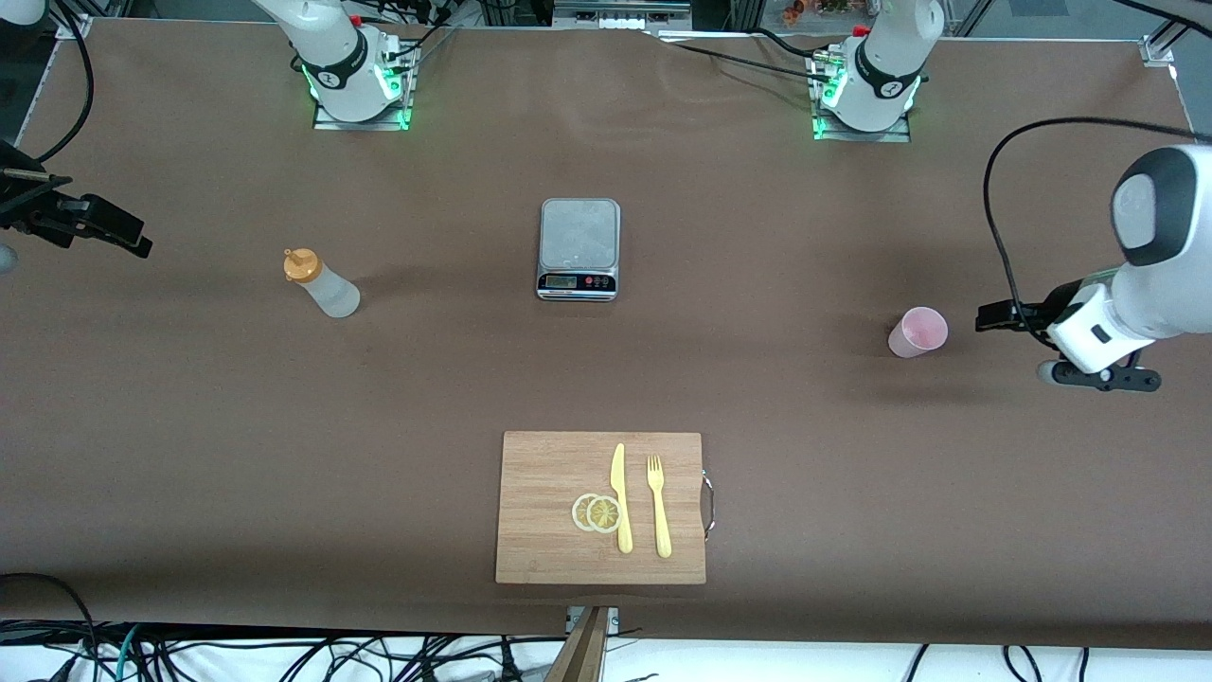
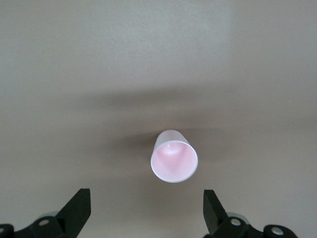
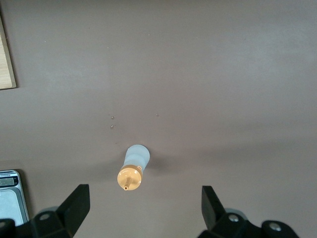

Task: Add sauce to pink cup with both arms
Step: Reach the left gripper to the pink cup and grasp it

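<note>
The sauce bottle [image 1: 322, 281], frosted white with an orange cap, stands upright on the brown table toward the right arm's end. It also shows in the right wrist view [image 3: 132, 168]. My right gripper [image 1: 140, 243] hangs over the table beside it, apart from it, open and empty [image 3: 143, 201]. The pink cup [image 1: 917, 332] stands upright and empty toward the left arm's end, and shows in the left wrist view [image 2: 174, 157]. My left gripper [image 1: 985, 315] hangs beside the cup, apart from it, open and empty [image 2: 147, 203].
A grey kitchen scale [image 1: 579, 248] sits mid-table between bottle and cup; its corner shows in the right wrist view [image 3: 11, 198]. A wooden cutting board [image 1: 549, 549] nearer the front camera carries two lemon slices [image 1: 597, 512], a yellow knife [image 1: 620, 497] and a fork [image 1: 658, 505].
</note>
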Available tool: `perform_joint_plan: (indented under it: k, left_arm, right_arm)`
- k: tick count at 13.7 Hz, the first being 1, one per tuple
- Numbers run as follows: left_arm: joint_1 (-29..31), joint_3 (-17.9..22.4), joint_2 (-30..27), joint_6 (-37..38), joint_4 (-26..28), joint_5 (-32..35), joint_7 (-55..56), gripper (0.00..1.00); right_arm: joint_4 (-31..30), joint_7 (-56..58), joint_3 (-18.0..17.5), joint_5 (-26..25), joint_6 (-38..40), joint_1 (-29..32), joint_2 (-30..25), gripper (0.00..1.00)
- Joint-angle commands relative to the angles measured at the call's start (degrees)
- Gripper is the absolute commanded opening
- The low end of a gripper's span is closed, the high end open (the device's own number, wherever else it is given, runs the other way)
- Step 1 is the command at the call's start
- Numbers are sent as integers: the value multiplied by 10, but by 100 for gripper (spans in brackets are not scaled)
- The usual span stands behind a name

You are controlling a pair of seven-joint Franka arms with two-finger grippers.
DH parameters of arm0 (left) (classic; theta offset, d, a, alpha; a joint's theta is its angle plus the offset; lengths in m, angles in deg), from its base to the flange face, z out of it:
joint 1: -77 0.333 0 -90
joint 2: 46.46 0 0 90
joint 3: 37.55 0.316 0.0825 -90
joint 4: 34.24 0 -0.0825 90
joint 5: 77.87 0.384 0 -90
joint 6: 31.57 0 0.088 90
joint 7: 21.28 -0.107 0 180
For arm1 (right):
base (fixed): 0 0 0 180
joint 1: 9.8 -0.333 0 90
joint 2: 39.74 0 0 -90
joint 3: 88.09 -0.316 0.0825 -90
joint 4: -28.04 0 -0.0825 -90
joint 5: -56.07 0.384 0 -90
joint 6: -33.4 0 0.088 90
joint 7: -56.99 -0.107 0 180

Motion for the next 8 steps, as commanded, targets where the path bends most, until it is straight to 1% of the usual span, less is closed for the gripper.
perform_joint_plan:
  k: [1,6,8]
  left_arm:
    - [3,9,-20,-84,91,9,-34,100]
    - [4,9,-20,-227,200,1,-33,99]
    - [4,9,-16,-260,219,0,-33,98]
  right_arm:
    - [-3,11,-2,3,3,3,-6,100]
    - [-3,10,-2,3,3,3,-6,100]
    - [-3,11,-2,3,3,3,-6,100]
